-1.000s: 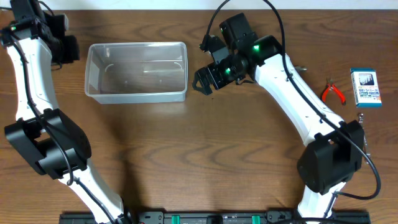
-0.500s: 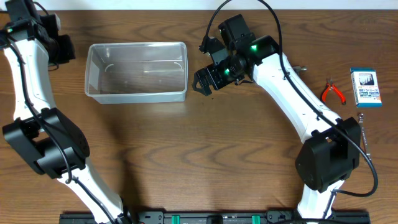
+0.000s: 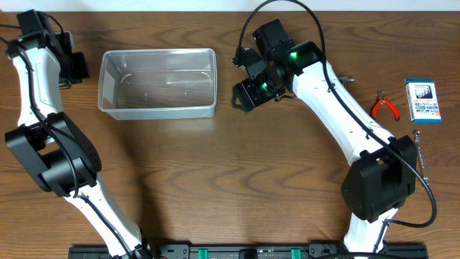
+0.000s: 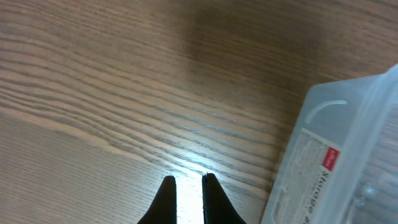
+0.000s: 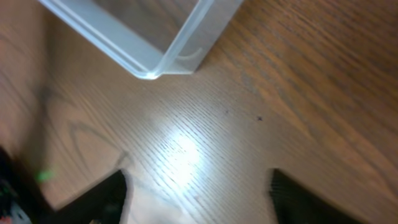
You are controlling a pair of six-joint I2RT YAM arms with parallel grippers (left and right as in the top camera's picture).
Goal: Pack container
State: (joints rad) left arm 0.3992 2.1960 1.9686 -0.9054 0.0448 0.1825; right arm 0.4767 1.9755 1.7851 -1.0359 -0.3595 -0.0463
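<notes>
From overhead, one clear container [image 3: 158,112] sits on the wooden table [image 3: 215,180] at upper left, with nothing visible inside. The left gripper [image 3: 72,66] is just beside its left end and the right gripper [image 3: 242,96] near its right end. One pair of red-handled pliers [image 3: 385,107] and one blue-and-white box [image 3: 422,101] lie far right.

The left wrist view shows the fingers almost together, empty, over bare wood, and one labelled corner of the container [image 4: 348,149] at the right.

The right wrist view shows the fingers spread wide, gripping nothing, with one container corner [image 5: 155,43] beyond them.

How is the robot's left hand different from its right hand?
The left hand has its fingers almost together; the right hand has them spread wide. The left hand is by the container's left end, the right hand by its right end. Both hold nothing, over the wooden table.
</notes>
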